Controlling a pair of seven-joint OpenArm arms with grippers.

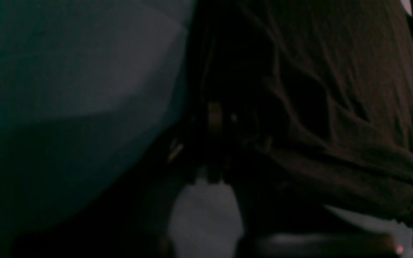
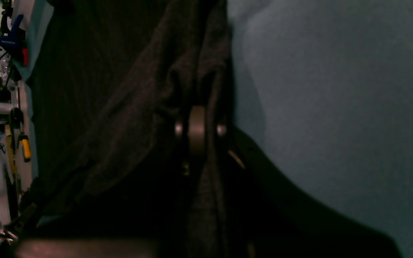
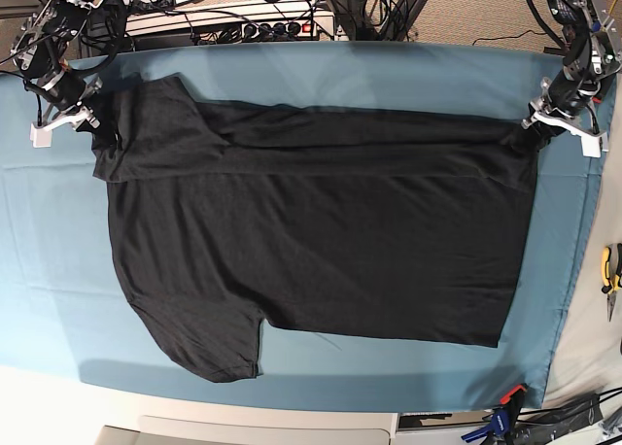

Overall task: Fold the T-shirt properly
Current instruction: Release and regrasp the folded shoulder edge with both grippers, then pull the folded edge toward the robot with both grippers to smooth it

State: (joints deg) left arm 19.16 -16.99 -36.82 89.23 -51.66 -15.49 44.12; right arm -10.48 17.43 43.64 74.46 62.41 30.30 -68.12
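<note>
In the base view, the right end effector (image 3: 86,122) pinches the T-shirt (image 3: 321,241) at its far left corner. The black shirt lies spread across the teal-covered desk (image 3: 39,270), top edge folded over. The left end effector (image 3: 530,134) grips its far right corner. Yellow-handled pliers (image 3: 609,270) lie beyond.

Black T-shirt (image 3: 321,241), spread flat, top edge folded

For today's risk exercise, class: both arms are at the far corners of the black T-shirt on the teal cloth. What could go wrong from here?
1. The left pincer holds only a bunched corner of the T-shirt; it may slip.
2. The right pincer grips wrinkled cloth, so uneven pulling could skew the fold.
3. The near sleeve lies spread and could drag.
</note>
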